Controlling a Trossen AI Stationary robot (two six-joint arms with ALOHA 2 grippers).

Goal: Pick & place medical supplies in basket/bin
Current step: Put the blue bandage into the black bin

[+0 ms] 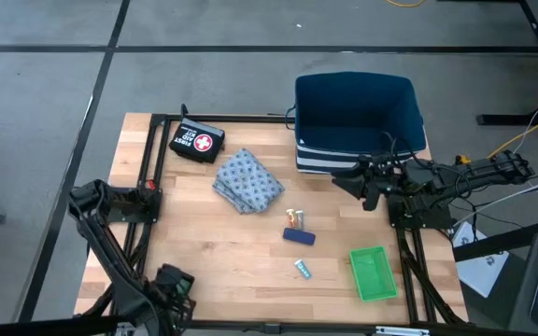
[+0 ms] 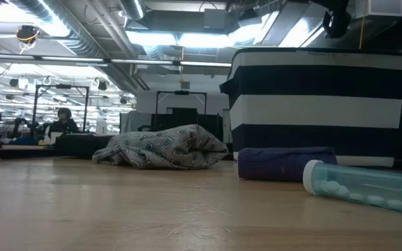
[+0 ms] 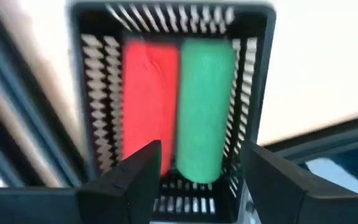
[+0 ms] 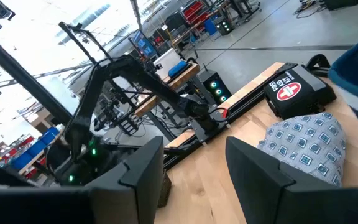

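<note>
The right gripper (image 1: pixel 361 184) is hovering just in front of the striped, dark blue fabric bin (image 1: pixel 359 119), at about two o'clock on the light wooden table (image 1: pixel 204 252); its dark fingers (image 4: pixel 260 168) are standing parted and holding nothing. At ten o'clock from it the grey-blue patterned folded cloth (image 1: pixel 247 180) is lying, with a black first-aid pouch bearing a red and white cross (image 1: pixel 196 143) beyond. At seven o'clock from the gripper a tiny tan item (image 1: pixel 294 218) is resting just beside a dark blue cylindrical piece (image 1: pixel 299 237), a teal-white tube (image 1: pixel 303 270) farther out, and a flat green tray (image 1: pixel 373 273) at six o'clock. The left gripper (image 3: pixel 194 171) is moving at the table's seven o'clock corner, fingers spread and empty, above a black slotted holder (image 3: pixel 173 31) containing a red roll (image 3: pixel 149 93) and a green roll (image 3: pixel 205 106).
</note>
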